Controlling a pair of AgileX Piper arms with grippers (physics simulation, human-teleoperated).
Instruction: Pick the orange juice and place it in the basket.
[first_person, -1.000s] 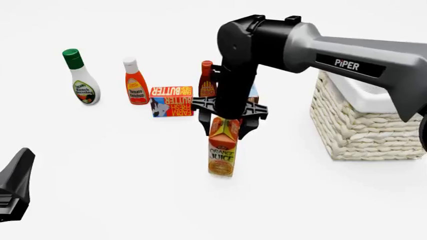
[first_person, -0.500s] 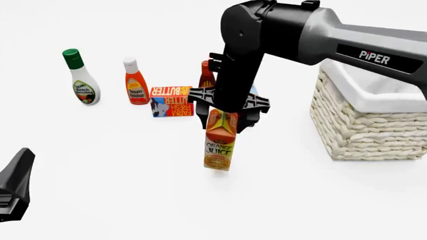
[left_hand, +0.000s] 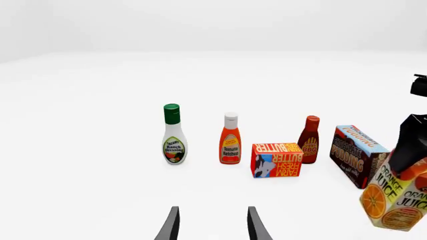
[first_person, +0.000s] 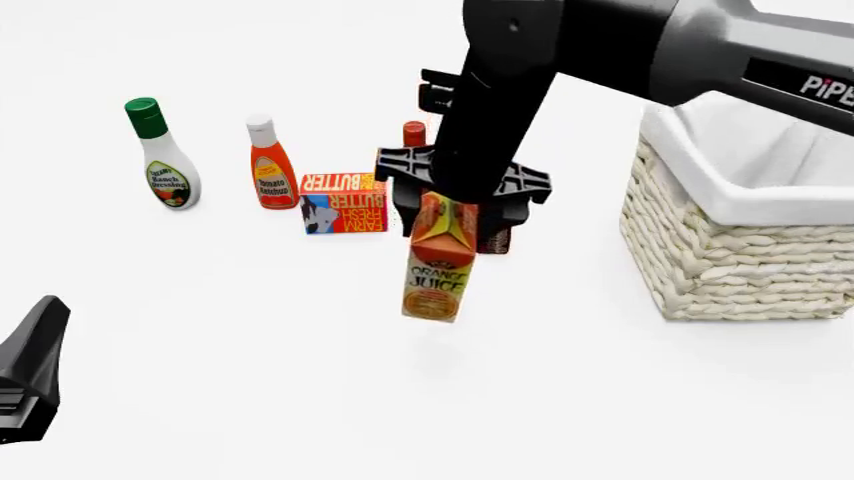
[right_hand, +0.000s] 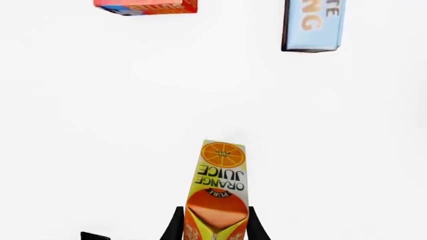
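Observation:
The orange juice carton (first_person: 439, 268) hangs in the air above the table, tilted a little, held by its gable top in my right gripper (first_person: 449, 212), which is shut on it. It also shows in the right wrist view (right_hand: 218, 190) between the fingers (right_hand: 175, 225), and in the left wrist view (left_hand: 393, 195). The cream wicker basket (first_person: 727, 250) with white lining stands to the right of the carton. My left gripper (left_hand: 212, 225) is open and empty, low at the near left (first_person: 27, 370).
At the back stand a ranch dressing bottle (first_person: 162, 155), a ketchup bottle (first_person: 271, 165), a butter box (first_person: 344, 202), a BBQ sauce bottle (first_person: 414, 135) and a chocolate pudding box (left_hand: 357, 155).
My right gripper has lifted the orange juice carton off the table and raised it. The left arm has not moved.

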